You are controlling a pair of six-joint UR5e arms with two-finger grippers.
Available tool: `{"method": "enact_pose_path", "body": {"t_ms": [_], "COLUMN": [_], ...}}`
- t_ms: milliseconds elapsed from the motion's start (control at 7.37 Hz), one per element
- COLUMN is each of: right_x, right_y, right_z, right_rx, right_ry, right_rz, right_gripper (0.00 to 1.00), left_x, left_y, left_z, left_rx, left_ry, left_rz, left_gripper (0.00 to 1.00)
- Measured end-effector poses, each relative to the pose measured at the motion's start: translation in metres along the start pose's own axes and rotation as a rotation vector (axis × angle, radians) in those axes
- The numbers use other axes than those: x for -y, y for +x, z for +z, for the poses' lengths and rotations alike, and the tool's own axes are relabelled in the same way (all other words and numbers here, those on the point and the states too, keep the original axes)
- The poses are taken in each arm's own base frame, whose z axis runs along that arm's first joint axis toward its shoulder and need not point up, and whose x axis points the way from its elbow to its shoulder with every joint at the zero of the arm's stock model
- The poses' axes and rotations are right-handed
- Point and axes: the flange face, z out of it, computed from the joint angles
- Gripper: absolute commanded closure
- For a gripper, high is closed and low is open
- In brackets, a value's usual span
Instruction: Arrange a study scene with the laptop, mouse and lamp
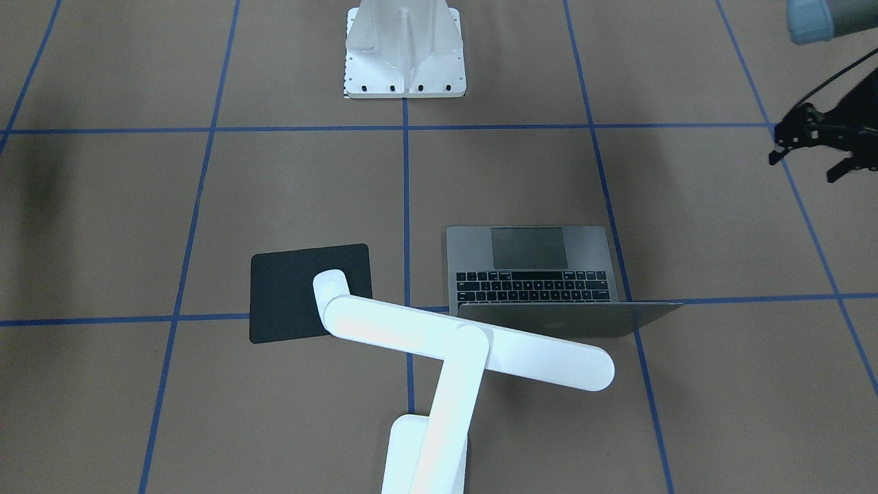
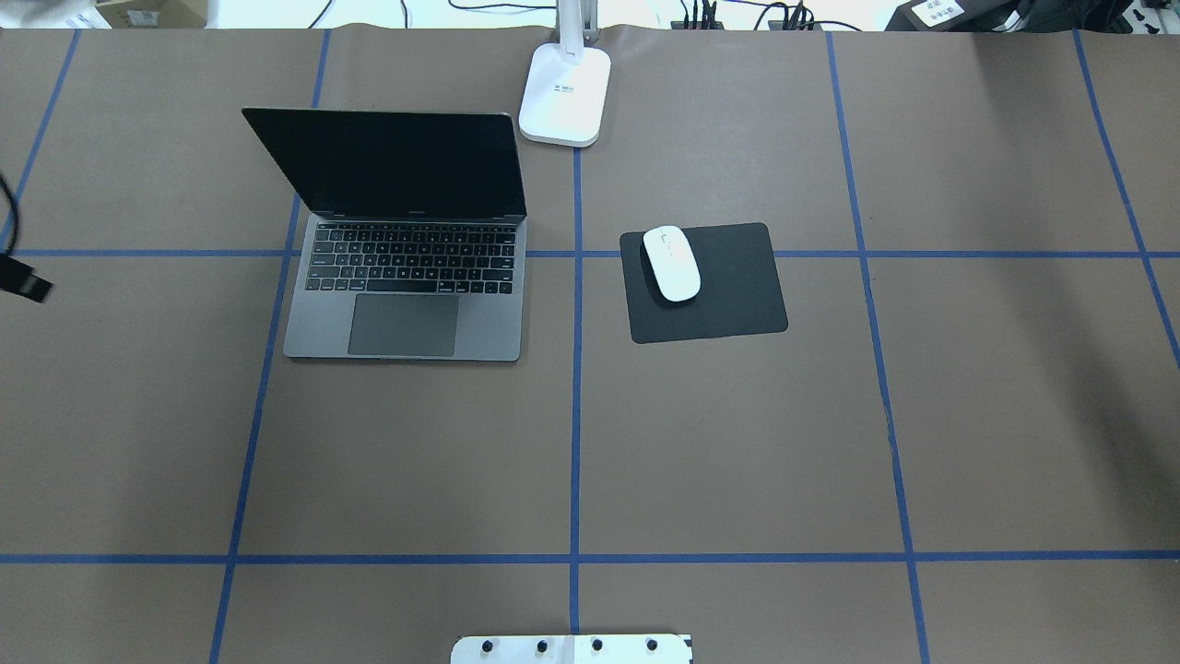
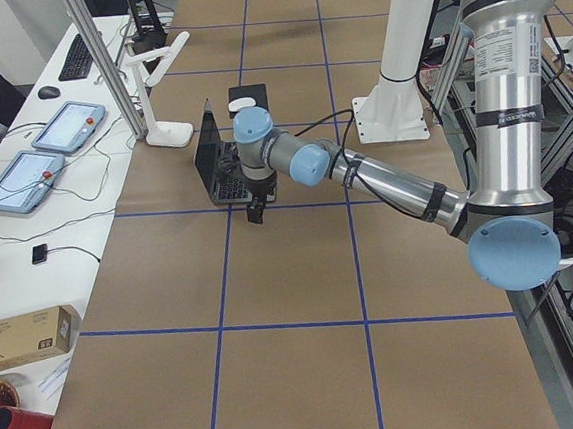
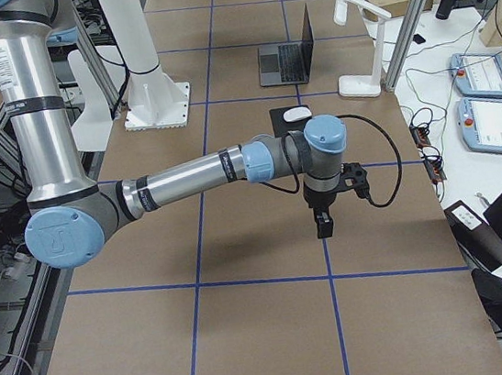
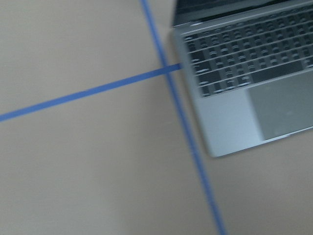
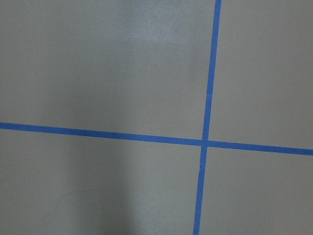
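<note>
The laptop (image 2: pixel 406 318) stands open on the table's left half, screen dark; it also shows in the front view (image 1: pixel 535 274) and the blurred left wrist view (image 5: pixel 244 93). The white mouse (image 2: pixel 670 263) lies on the black pad (image 2: pixel 728 286), right of the laptop. The lamp stands behind them, its base (image 2: pixel 565 92) at the far edge and its bar head (image 1: pixel 466 339) over the pad and laptop lid. My left gripper (image 1: pixel 804 167) is open and empty, above the table left of the laptop. My right gripper (image 4: pixel 324 226) hangs over bare table right of the pad; its jaws are open.
The white bolted pedestal (image 1: pixel 405 51) stands at the robot's side of the table, in the middle. Blue tape lines (image 6: pixel 208 142) cross the brown table. Tablets (image 4: pixel 487 78) and cables lie beyond the far edge.
</note>
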Motion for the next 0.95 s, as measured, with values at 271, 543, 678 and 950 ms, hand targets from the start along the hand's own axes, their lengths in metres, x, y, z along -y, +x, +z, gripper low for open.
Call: {"method": "enact_pose_path", "body": {"t_ms": [271,543,678,950], "right_x": [-0.003,-0.016,-0.025,-0.031], "right_y": [0.001,0.009,0.015,0.018], "right_z": [0.001,0.01,0.017,0.021], "right_rx": [-0.01,-0.006,-0.006,0.0], "right_ry": [-0.001,-0.023,-0.038,-0.046], "right_rz": [-0.003,0.016,0.03,0.037], "right_gripper": [0.0,0.0,0.0,0.0], "left_x": [0.001,-0.006,-0.015,-0.029], "left_y": [-0.084,-0.147,-0.166,-0.179], "left_z": [0.002,0.013,0.017,0.022], "left_rx": [0.026,0.036,0.037,0.036], "left_ry": [-0.005,-0.034,-0.044,-0.057], "left_rz": [-0.039,-0.113,-0.137,-0.161], "left_gripper": [0.01,0.01,0.01,0.01]}}
